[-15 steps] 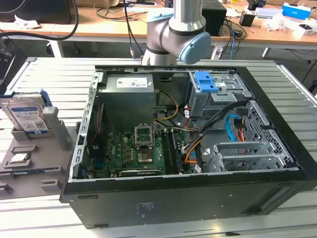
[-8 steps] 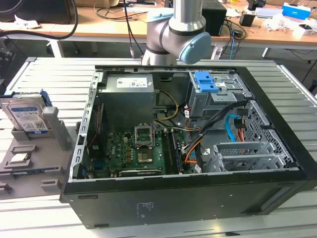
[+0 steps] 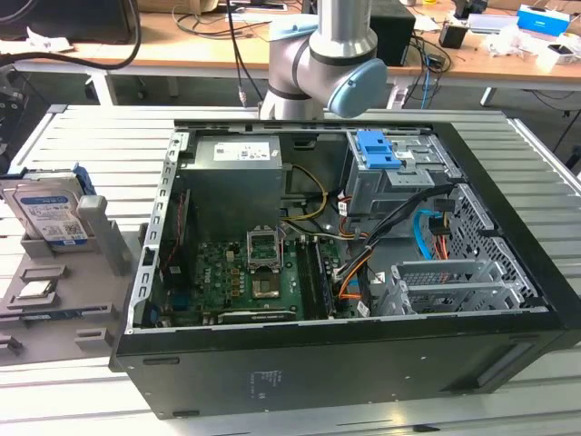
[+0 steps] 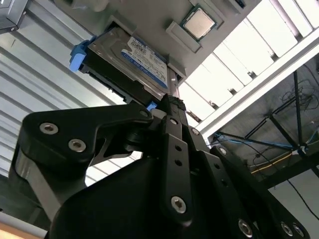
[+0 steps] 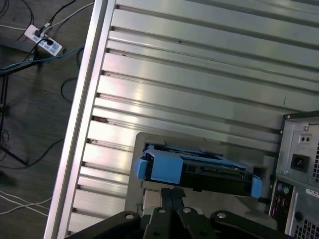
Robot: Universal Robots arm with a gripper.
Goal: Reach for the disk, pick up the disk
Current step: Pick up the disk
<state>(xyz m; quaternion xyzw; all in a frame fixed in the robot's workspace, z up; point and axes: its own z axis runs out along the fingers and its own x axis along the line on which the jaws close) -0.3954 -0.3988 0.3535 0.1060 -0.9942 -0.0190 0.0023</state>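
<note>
Gripper (image 4: 172, 102) hangs near disk (image 4: 132, 59) over slatted metal table (image 5: 199, 74).

Silver-grey tubular arm (image 3: 320, 41), pale blue joint cap (image 3: 360, 86). Matte black hand (image 4: 167, 107), bolted links, round silver screw heads.

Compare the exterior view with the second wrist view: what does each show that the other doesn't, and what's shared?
Exterior view: the open computer case with its motherboard, and the arm beyond it. Second wrist view: the tool, pointed toward the disk. Both: the disk propped in the grey holder, with the processor chip beside it.
</note>
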